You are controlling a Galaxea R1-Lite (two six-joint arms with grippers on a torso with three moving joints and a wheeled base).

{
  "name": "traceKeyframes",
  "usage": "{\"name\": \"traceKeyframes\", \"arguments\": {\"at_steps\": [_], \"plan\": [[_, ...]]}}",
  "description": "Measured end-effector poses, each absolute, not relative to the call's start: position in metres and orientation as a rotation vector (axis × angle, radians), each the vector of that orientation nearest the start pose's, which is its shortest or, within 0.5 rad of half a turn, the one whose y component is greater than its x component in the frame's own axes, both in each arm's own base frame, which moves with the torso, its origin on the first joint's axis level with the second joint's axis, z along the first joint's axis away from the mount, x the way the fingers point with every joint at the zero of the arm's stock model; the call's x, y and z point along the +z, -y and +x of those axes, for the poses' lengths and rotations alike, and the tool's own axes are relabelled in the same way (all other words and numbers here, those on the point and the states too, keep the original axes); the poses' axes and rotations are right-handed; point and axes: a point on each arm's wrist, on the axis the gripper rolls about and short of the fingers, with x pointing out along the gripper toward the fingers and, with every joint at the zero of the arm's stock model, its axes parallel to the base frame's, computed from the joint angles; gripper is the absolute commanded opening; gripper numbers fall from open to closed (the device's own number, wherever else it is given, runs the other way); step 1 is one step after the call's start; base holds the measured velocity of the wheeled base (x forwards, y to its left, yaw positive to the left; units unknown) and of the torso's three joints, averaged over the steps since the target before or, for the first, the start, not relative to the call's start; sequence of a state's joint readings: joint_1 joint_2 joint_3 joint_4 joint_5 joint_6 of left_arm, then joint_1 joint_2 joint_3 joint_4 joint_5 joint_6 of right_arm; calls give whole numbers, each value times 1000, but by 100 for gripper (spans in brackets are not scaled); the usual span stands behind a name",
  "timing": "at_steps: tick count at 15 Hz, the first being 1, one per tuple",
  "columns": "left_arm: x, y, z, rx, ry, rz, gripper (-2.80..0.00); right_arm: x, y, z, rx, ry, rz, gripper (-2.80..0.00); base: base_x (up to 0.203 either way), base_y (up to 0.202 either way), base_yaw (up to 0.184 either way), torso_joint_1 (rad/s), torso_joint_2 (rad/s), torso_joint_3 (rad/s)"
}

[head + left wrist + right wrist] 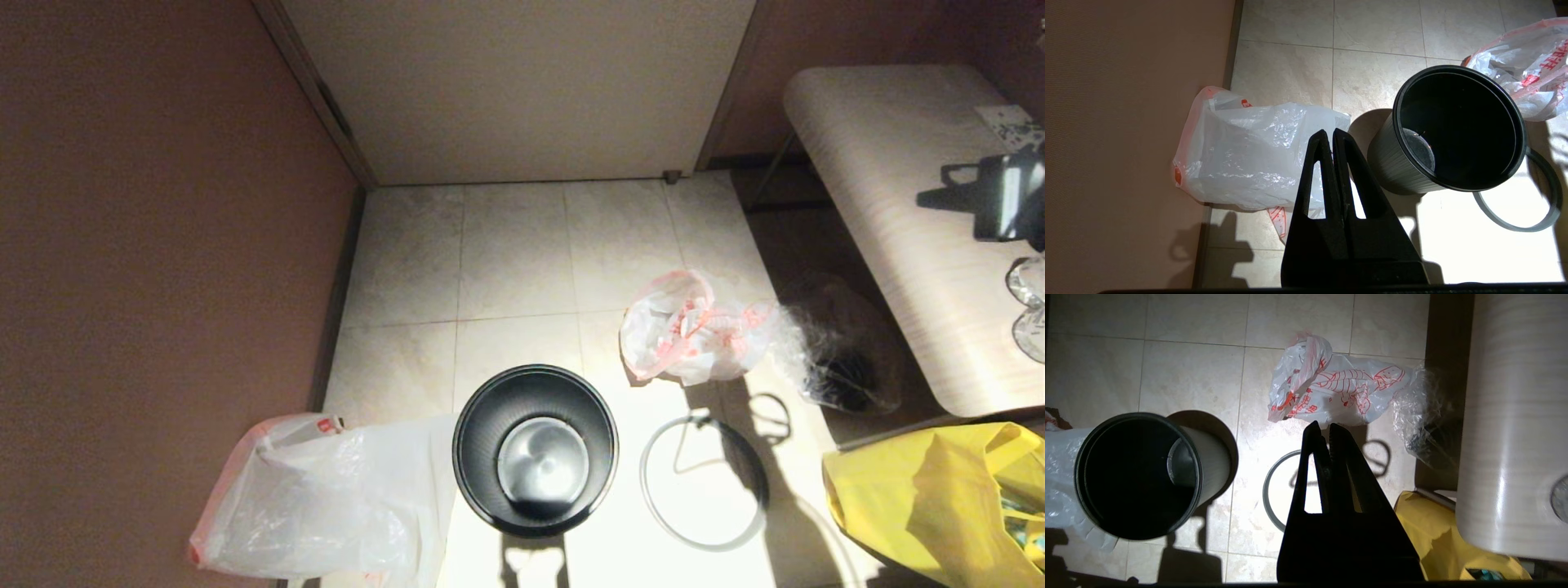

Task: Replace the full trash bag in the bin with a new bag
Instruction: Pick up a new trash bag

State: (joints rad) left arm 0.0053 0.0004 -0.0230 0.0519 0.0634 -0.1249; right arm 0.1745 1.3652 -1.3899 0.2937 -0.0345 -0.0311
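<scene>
- Pale floor tiles (pixel 506 261) fill a narrow corner between a brown wall (pixel 163 204) on the left and a light-wood desk (pixel 890 204) on the far right.
- Left hand (pixel 1329 134), fingers pressed together and empty, hangs above the near-left floor, over the edge of the new bag (pixel 1249 159).
- Right hand (pixel 1323 428), fingers likewise together and holding nothing, hangs over the grey hoop (pixel 1269 498), which lies flat on the tiles just right of the bin.
- New bag (pixel 318 498), smooth and whitish with a pinkish-red edge, lies slumped against the wall at near left, touching the bin's left side.
- Bin (pixel 535 449) stands upright and unlined at centre, its shiny dark inside open to view.
- Full trash bag (pixel 690 331), lumpy with red print, sits on the floor farther off and to the right of the bin, apart from it.
- Clear crinkly bag (pixel 841 351) with dark contents lies beside it under the desk edge; a yellow bag (pixel 931 498) fills the near-right corner.
</scene>
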Motion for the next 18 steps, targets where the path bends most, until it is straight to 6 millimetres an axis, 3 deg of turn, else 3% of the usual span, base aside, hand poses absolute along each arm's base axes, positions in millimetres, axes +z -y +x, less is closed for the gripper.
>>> {"name": "traceKeyframes", "arguments": {"at_steps": [8, 12, 18], "plan": [[77, -1, -25, 71, -25, -124, -280, 337, -10, 60, 145, -113, -48, -280, 0, 0, 0, 0, 0, 0], [77, -1, -25, 70, -25, -124, -280, 322, 4, -18, 146, -40, -39, -280, 0, 0, 0, 0, 0, 0], [77, -1, -25, 71, -25, -124, -280, 286, 18, -100, 175, 41, -15, -280, 0, 0, 0, 0, 0, 0]]}}
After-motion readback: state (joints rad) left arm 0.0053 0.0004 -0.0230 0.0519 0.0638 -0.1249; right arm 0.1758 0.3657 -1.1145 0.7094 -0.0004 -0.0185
